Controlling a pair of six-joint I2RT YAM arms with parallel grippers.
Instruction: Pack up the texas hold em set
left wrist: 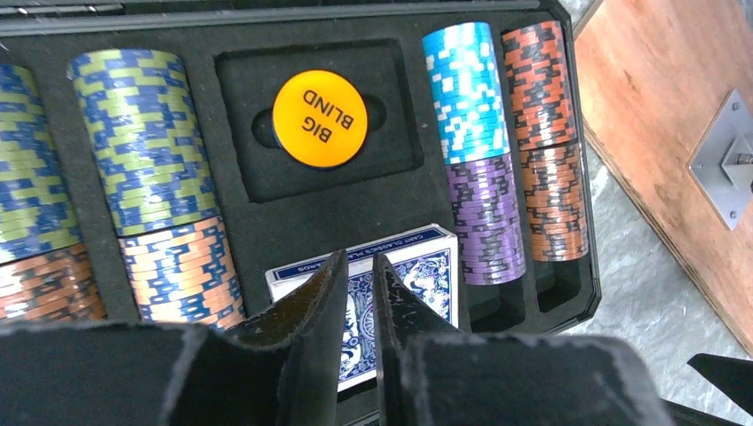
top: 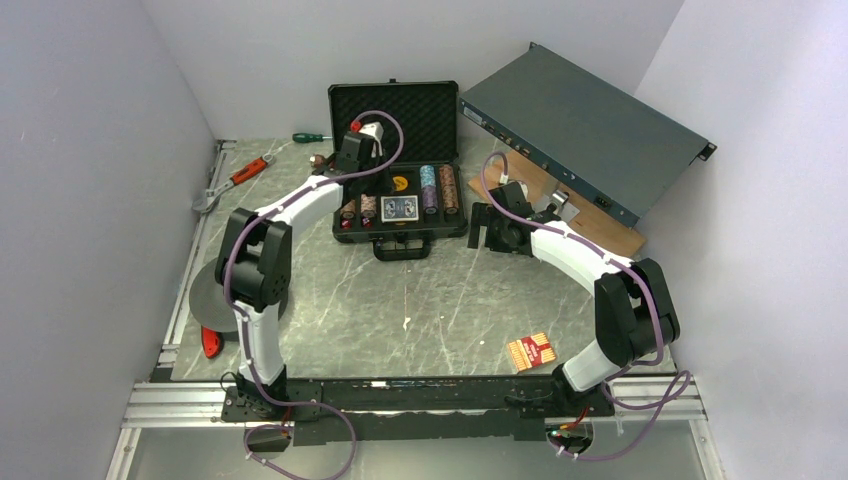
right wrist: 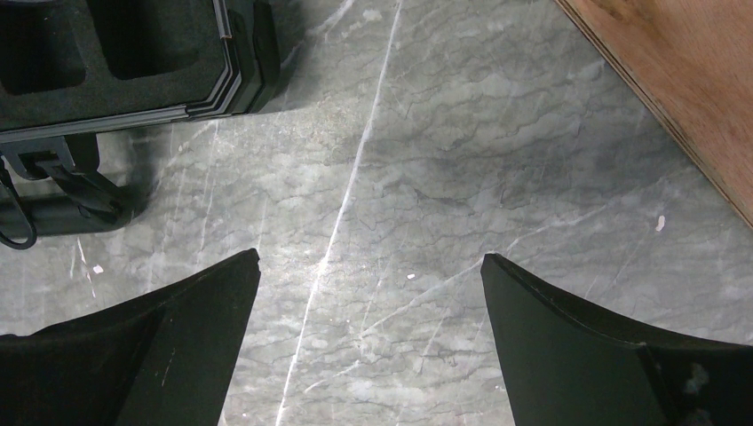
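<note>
Left claw point(left wrist: 360, 258), narrowed to a slit with nothing seen between, hangs just over the blue deck point(left wrist: 424, 266) seated in the case point(left wrist: 582, 160). Best rise straight, missing the chip stacks point(left wrist: 182, 266) on either side. Right claw point(right wrist: 368, 259) gapes wide, case up-left.

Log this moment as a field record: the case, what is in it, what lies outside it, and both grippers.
case: black hard case, open on the table, foam lid upright
in case: striped chip stacks, Big Blind button, blue card deck
outside case: red card pack, on the table near the right arm's base
left gripper: above the blue card deck, jaws slightly apart, nothing between them
right gripper: wide open over the table, right of the case, empty
</note>
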